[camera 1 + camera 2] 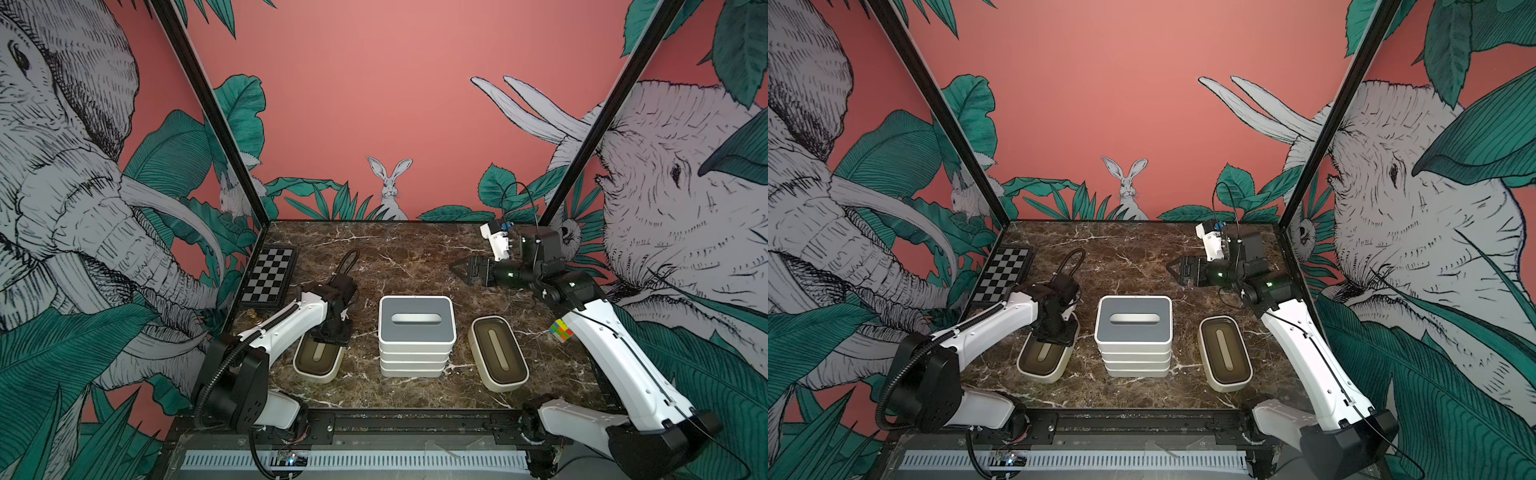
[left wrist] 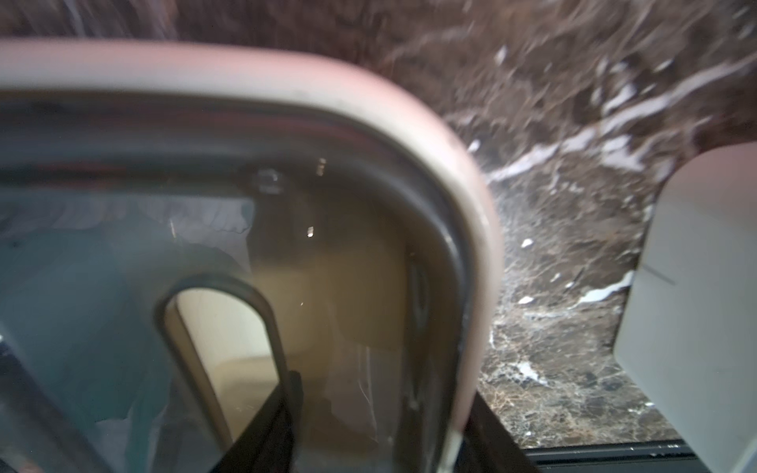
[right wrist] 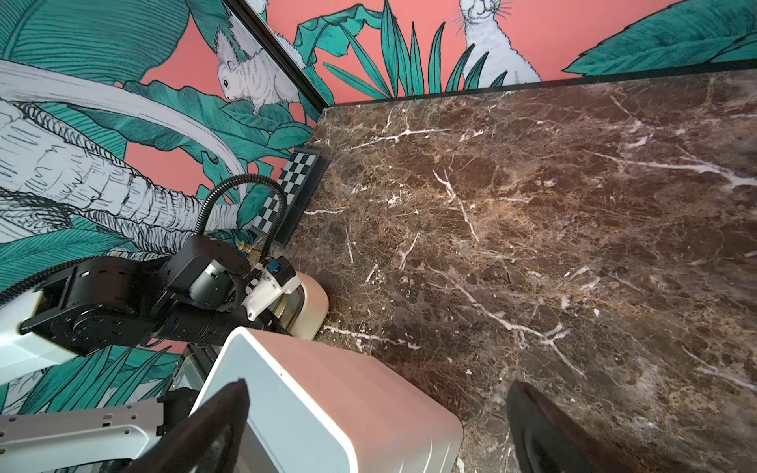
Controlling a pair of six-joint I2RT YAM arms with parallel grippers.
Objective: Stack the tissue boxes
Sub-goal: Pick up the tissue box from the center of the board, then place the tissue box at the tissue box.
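- One chk'd board [image 1: 270,274] is lying along left edge of bench [image 1: 395,249], twd far-left corner.
- L gripper [image 1: 330,334] is hanging over far end of left cream box [image 1: 311,368], which is sitting nr left edge, twd front.
- L wrist view: its jaws are straddling that box's rim, one finger [image 2: 264,432] over dark lid, other outside wall; can't tell if they're clamping it.
- Stack of four tissue boxes [image 1: 415,328], grey lid on top, is standing mid-bench, apart from both cream boxes.
- R gripper [image 1: 460,270] is hovering twd far-right corner, jaws spread wide, holding nothing.
- Right cream box [image 1: 497,353] is lying nr right edge, angled, twd front.
- Multicolour cube [image 1: 561,330] is sitting at right edge, just beside R arm.
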